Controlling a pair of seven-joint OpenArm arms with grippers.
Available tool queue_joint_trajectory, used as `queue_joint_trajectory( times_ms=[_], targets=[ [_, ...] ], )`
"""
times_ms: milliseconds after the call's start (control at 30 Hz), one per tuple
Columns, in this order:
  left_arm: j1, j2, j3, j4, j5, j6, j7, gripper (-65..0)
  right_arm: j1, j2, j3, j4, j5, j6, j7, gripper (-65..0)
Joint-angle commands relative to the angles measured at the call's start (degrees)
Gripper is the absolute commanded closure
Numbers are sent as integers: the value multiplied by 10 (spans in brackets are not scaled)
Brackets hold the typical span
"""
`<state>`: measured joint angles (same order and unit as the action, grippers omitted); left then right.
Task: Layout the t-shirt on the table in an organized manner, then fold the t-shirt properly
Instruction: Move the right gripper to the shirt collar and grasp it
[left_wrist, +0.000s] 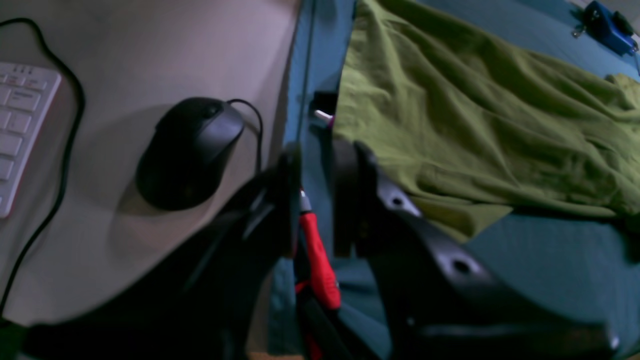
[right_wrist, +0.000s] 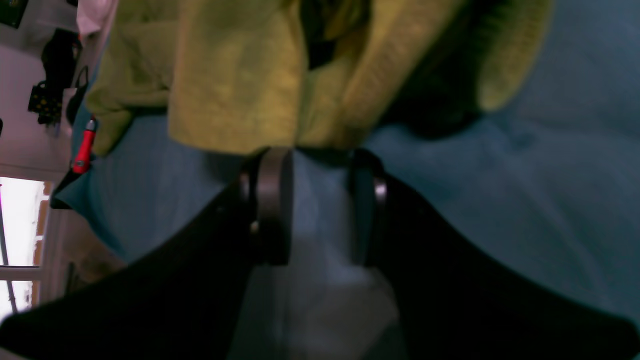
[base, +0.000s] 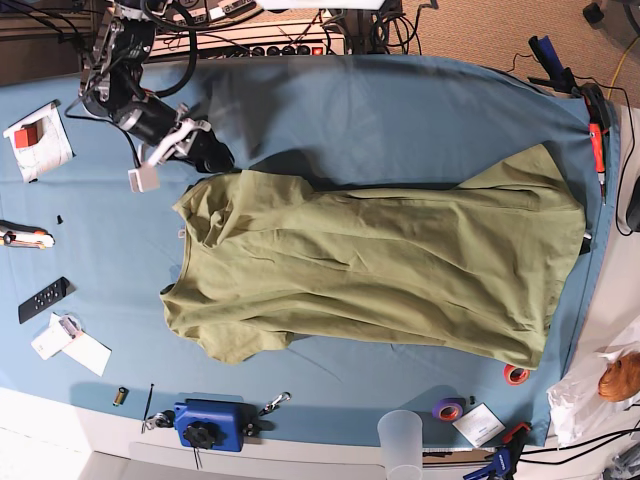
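The t-shirt (base: 370, 275) lay spread lengthwise across the table (base: 400, 100), creased and not yet folded; layout was judged nearly done. At the far-left corner, the right gripper (right_wrist: 315, 200) stood open at its edge. The left gripper's (left_wrist: 317, 200) jaws gaped slightly, empty, high above the table's edge.

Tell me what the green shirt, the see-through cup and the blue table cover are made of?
The t-shirt looks like soft, matte cotton knit: it wrinkles and drapes loosely. The cup seems to be cloudy, frosted plastic, since the edge behind it shows dimly through. The table wears a smooth teal cloth with faint creases, probably woven fabric, though the exact fibre cannot be told.
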<state>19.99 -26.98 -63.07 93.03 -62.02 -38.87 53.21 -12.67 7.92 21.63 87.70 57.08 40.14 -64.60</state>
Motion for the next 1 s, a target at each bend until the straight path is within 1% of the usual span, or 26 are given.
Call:
queue_joint_trajectory(
  times_ms=[0,67,133,200,400,600,667,733,833,967],
  targets=[
    [0,-14,-5,9,-15,-2,-11,-101,2,2,-14,3,-5,-1,-22,-206],
    [0,-14,-4,9,-15,-2,-11,-101,1,2,-38,3,2,-1,-32,-206],
    [0,-14,-4,9,-15,-2,-11,-101,1,2,-56,3,24,-1,-43,-206],
    [0,-14,-5,9,-15,-2,-11,-101,2,1,-66,4,37,-1,-39,-206],
    [0,-14,-4,9,-15,-2,-11,-101,17,-11,-63,4,42,-1,-22,-206],
    [0,-6,-4,9,-15,-2,-11,-101,35,-38,-63,4,85,-1,-32,-206],
    [0,0,-4,9,-15,-2,-11,-101,38,-46,-63,4,91,-1,-48,-206],
    [0,8,-4,9,-15,-2,-11,-101,39,-49,-63,4,107,-1,-64,-206],
    [0,17,-4,9,-15,-2,-11,-101,40,-49,-61,4,130,-1,-69,-206],
    [0,17,-4,9,-15,-2,-11,-101,43,-49,-50,4,127,-1,-65,-206]
  ],
)
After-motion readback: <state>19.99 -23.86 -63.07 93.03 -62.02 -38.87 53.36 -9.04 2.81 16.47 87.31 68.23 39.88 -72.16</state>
